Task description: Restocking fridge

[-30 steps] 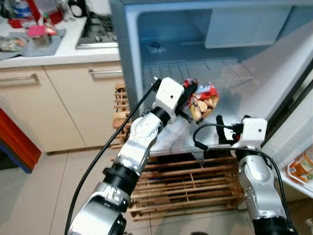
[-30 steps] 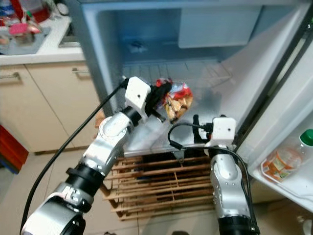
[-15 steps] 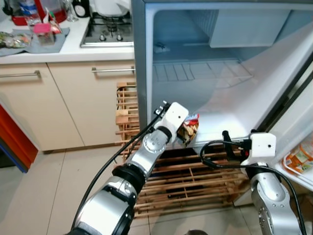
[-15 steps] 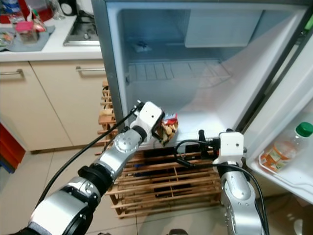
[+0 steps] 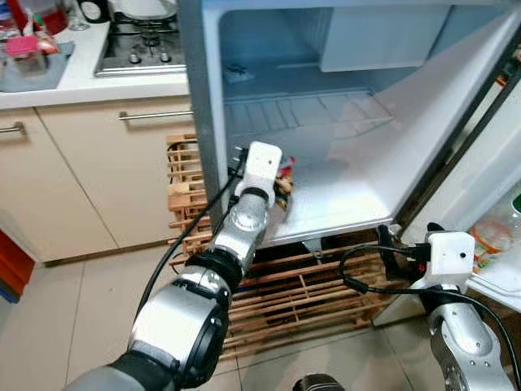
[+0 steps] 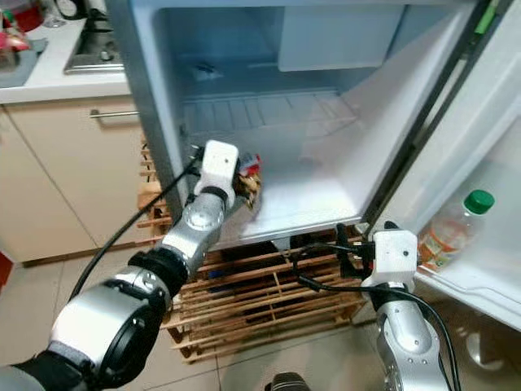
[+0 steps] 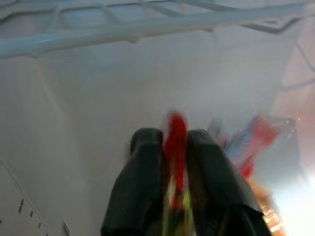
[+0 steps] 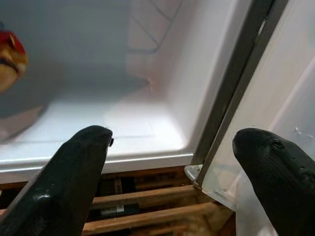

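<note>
Red-and-orange snack packet (image 5: pixel 282 184) is pinched by its top edge between the closed fingers of the left gripper (image 7: pixel 174 162), and extends to their right, low over the white fridge floor (image 5: pixel 342 195), near that floor's front-left corner, just inside the left wall. Contact between packet and floor cannot be confirmed. The wire shelf (image 5: pixel 301 110) sits above and further back. The packet's bulk is to the right of the fingers, so release would, in my judgement, drop it straight onto the floor near the front edge. The right gripper (image 8: pixel 177 162) holds nothing, fingers spread wide, outside the front-right corner beside the door frame (image 8: pixel 236 98). The left arm is plainly nearer the packet.
</note>
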Available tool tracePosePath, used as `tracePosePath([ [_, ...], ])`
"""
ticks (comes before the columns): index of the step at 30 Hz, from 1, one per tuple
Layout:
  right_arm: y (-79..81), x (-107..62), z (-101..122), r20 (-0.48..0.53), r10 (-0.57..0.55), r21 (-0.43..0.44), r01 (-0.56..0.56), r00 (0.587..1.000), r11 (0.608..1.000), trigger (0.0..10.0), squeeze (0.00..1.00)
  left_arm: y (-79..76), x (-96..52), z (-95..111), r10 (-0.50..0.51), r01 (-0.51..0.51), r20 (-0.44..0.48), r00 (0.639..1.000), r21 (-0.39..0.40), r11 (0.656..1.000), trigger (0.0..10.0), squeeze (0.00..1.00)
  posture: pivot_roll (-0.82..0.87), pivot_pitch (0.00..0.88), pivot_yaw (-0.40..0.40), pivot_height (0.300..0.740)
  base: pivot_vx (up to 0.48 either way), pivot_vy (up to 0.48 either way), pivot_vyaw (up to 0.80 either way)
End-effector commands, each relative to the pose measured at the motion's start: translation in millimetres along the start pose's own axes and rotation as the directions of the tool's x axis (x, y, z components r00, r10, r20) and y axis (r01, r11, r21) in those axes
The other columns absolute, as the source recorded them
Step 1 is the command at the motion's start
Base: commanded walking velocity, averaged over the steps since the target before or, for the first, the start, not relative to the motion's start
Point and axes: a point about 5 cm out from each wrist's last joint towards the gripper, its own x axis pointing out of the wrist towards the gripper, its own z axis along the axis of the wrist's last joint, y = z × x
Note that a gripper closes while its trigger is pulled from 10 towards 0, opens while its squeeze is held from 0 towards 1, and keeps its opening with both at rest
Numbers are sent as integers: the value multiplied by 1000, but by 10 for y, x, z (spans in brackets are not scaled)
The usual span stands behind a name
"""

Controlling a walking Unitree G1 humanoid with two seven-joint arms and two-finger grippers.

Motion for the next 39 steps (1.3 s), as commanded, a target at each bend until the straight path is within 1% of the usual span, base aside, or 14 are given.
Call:
tracePosePath([
  [1, -17, -7, 25, 2, 0, 2, 0, 1000, 1000, 10000, 0, -145, -6, 36, -10, 9, -24, 1000, -52, 999, 10000, 1000, -331, 1, -3, 740, 0, 0, 0],
  [4, 3, -2, 22, -3, 4, 3, -4, 1000, 1000, 10000, 0, -132, 2, 38, 21, -27, -49, 999, -114, 993, 10000, 1000, -336, 0, 1, 740, 0, 0, 0],
  [11, -1, -31, 19, -12, -3, 4, 3, 1000, 1000, 10000, 0, -283, 15, 258, -4, 7, 56, 998, -51, 999, 10000, 1000, -347, 0, 8, 740, 0, 0, 0],
  [15, 1, -41, 15, -14, -6, 5, 6, 1000, 1000, 10000, 0, -570, -68, 370, -165, 157, 162, 973, 63, 986, 10000, 1000, -331, 0, 2, 740, 0, 0, 0],
  [16, 1, -41, 15, -14, -6, 5, 6, 1000, 1000, 10000, 0, -570, -68, 370, -165, 157, 162, 973, 63, 986, 10000, 1000, -331, 0, 2, 740, 0, 0, 0],
  [18, 10, -28, 12, -14, -5, 8, 5, 1000, 1000, 10000, 0, -719, -141, 289, -294, 283, 138, 946, 95, 954, 10000, 984, -319, 0, 3, 740, 0, 0, 0],
  [21, 30, 14, 14, -9, -3, 15, 3, 1000, 1000, 10000, 0, -828, -291, 43, -484, 475, 86, 871, 105, 874, 10000, 925, -300, 0, 14, 740, 0, 0, 0],
  [22, 37, 32, 14, -6, -3, 18, 3, 1000, 1000, 10000, 0, -798, -319, -32, -491, 483, 75, 868, 108, 869, 10000, 0, -293, 0, 17, 740, 0, 0, 0],
  [27, 72, 121, 16, 8, -8, 36, 8, 1000, 999, 10000, 0, -597, -466, -129, -545, 541, 161, 823, 73, 838, 10000, 0, -251, 0, 23, 740, 0, 0, 0],
  [31, 117, 168, 15, 15, 1, 45, -1, 1000, 999, 10000, 0, -429, -555, 21, -568, 559, 272, 777, 118, 821, 10000, 0, -226, 0, 22, 740, 0, 0, 0],
  [33, 161, 211, 46, 49, -38, 63, 35, 998, 997, 10000, 0, -190, -684, 228, -600, 563, 379, 704, 218, 798, 10000, 0, -190, 0, 22, 740, 0, 0, 0],
  [36, 239, 194, 73, 69, -54, 47, 50, 996, 998, 10000, 0, -33, -809, 261, -639, 555, 391, 662, 318, 769, 10000, 0, -173, 0, 29, 740, 0, 0, 0],
  [37, 239, 194, 73, 69, -54, 47, 50, 996, 998, 10000, 0, -33, -809, 261, -639, 555, 391, 662, 318, 769, 10000, 0, -173, 0, 29, 740, 0, 0, 0],
  [39, 263, 270, 98, 85, -75, 68, 69, 994, 995, 10000, 0, 259, -846, 220, -535, 506, 378, 756, 181, 843, 10000, 0, -164, 0, 52, 740, 0, 0, 0],
])
